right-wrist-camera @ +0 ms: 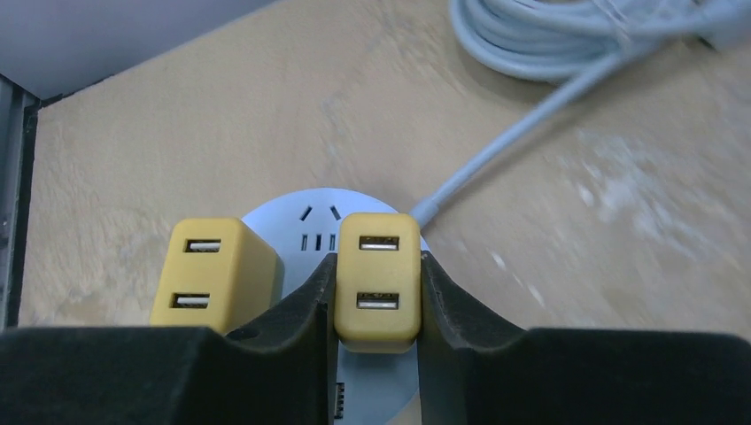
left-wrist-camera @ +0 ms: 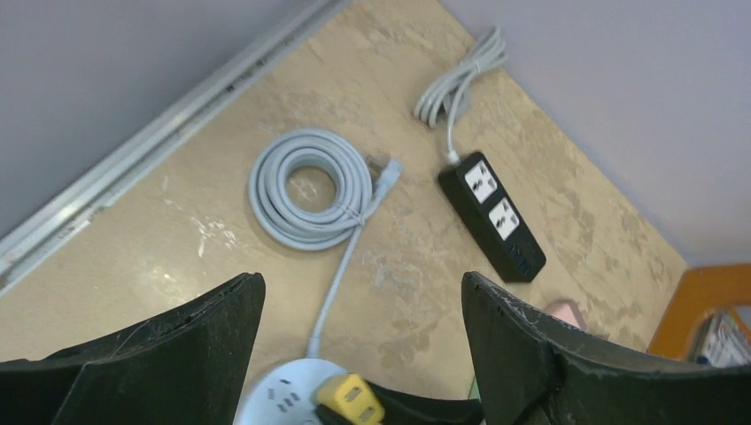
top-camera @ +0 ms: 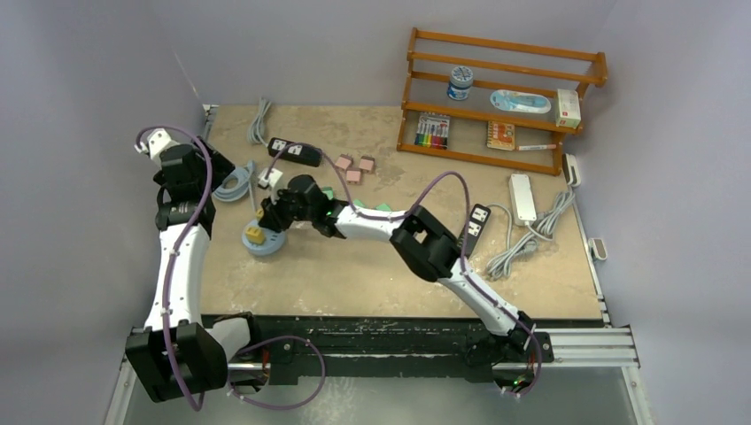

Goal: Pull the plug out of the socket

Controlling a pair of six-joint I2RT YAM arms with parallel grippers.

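Observation:
A round white socket lies left of the table's centre, and it also shows in the right wrist view and the left wrist view. Two yellow USB plugs stand on it. My right gripper is shut on the right-hand plug, with one finger on each side. The other plug stands free to its left and shows from above. I cannot tell whether the held plug's prongs are still in the socket. My left gripper is open and empty, above and left of the socket.
A coiled grey cable lies behind the socket. A black power strip and pink blocks are further back. A white power strip and a second black one lie right. A wooden shelf stands at the back right.

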